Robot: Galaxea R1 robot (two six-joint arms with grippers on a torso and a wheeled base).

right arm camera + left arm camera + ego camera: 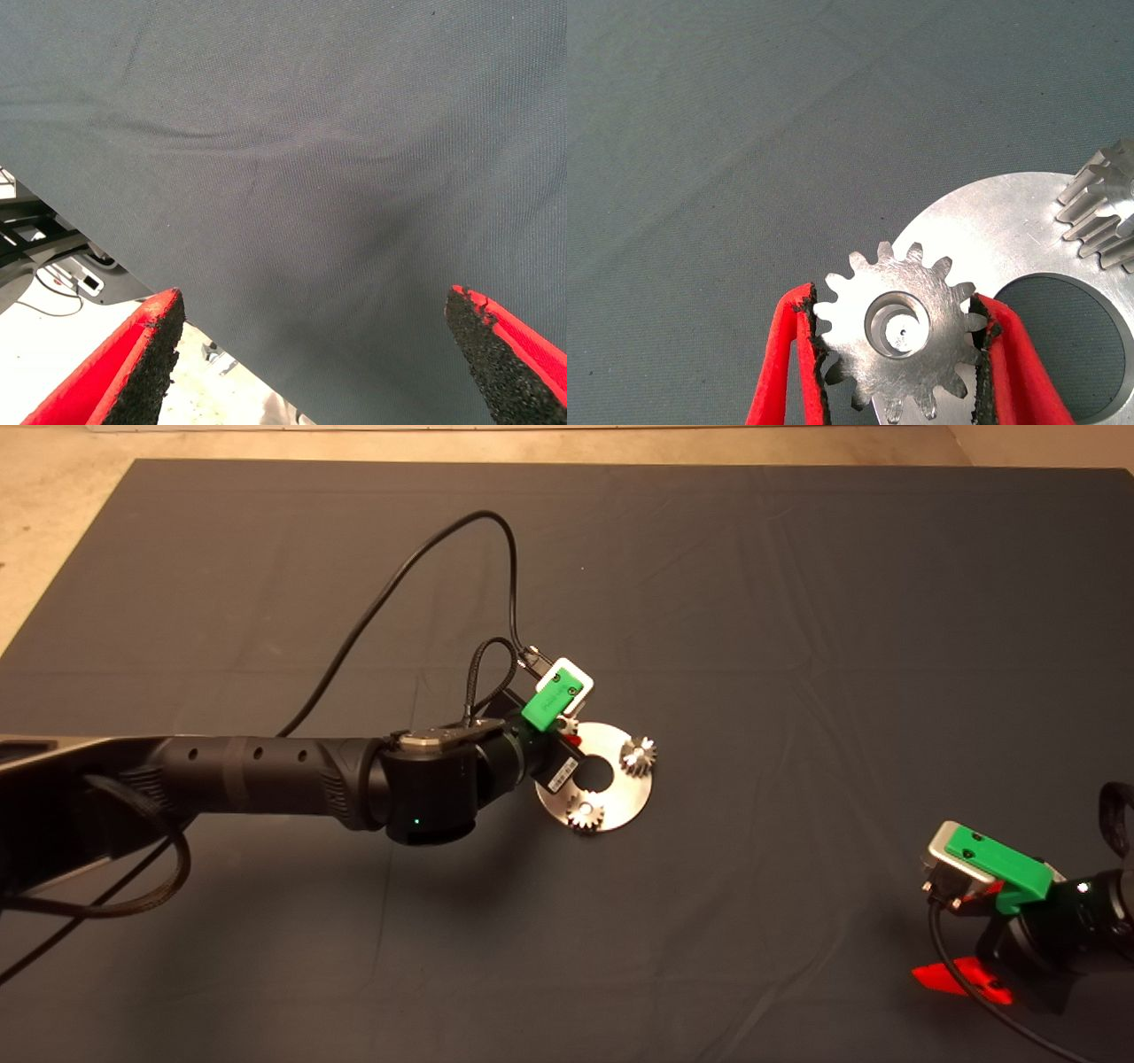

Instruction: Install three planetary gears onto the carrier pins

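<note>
The shiny round carrier disc [620, 802] lies mid-mat. Two planetary gears sit on it, one at its right edge [638, 755] and one at its near edge [586, 813]. My left gripper [567, 731] hangs over the disc's far-left part and hides the spot below it. In the left wrist view, the left gripper [897, 305] is shut on the third gear [939, 350], its pads touching the teeth on both sides. A carrier pin [902, 329] shows inside the bore. The disc [992, 230] and another gear [1107, 212] lie beyond. My right gripper [966, 939] is parked at the lower right and open [314, 305].
The left arm's black cable [425, 549] loops up over the mat behind the gripper. The dark mat [797, 602] has shallow wrinkles. The right wrist view shows the mat's edge and floor with equipment [53, 266] past it.
</note>
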